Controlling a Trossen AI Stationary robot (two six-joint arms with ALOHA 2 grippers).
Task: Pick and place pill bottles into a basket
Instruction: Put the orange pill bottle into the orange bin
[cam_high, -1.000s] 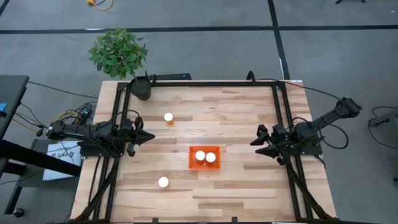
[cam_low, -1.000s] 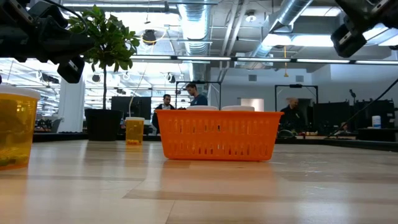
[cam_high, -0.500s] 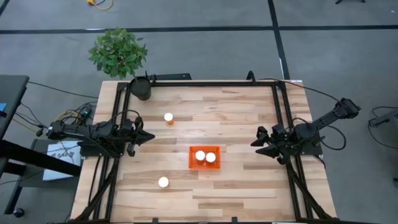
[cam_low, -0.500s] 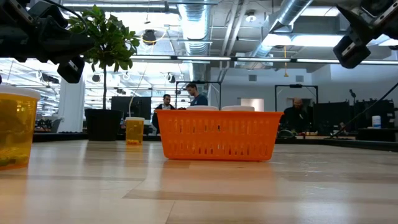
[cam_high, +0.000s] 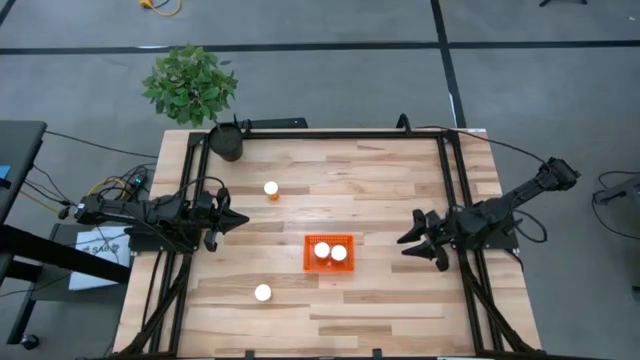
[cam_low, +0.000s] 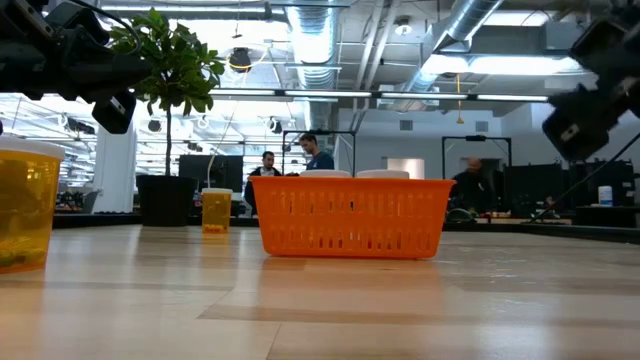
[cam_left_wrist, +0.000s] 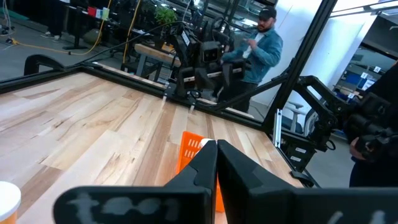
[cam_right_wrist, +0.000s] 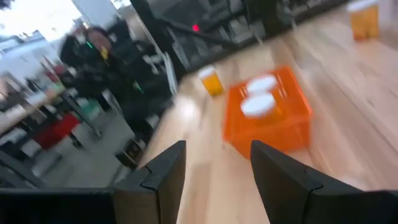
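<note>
The orange basket (cam_high: 329, 262) stands on the table, near its middle, with two white-capped pill bottles (cam_high: 322, 250) (cam_high: 339, 254) in it. A third bottle (cam_high: 271, 189) stands on the table's far left part. A fourth (cam_high: 262, 293) stands at the near left and shows large in the low view (cam_low: 25, 205). My left gripper (cam_high: 244, 221) is shut and empty above the table's left side. My right gripper (cam_high: 403, 245) is open and empty, right of the basket and pointing at it. Its wrist view shows the basket (cam_right_wrist: 273, 124) beyond the gap between its fingers (cam_right_wrist: 217, 149).
A dark round plant pot (cam_high: 227, 142) stands at the far left corner, with a leafy plant (cam_high: 190, 84) behind it. Black frame rails (cam_high: 455, 190) run along the table's left, right and far edges. People stand in the room beyond the table (cam_left_wrist: 258, 46).
My right gripper has gone down and toward the table's near edge, a little closer to the basket. The bottles and the basket have stayed where they were.
</note>
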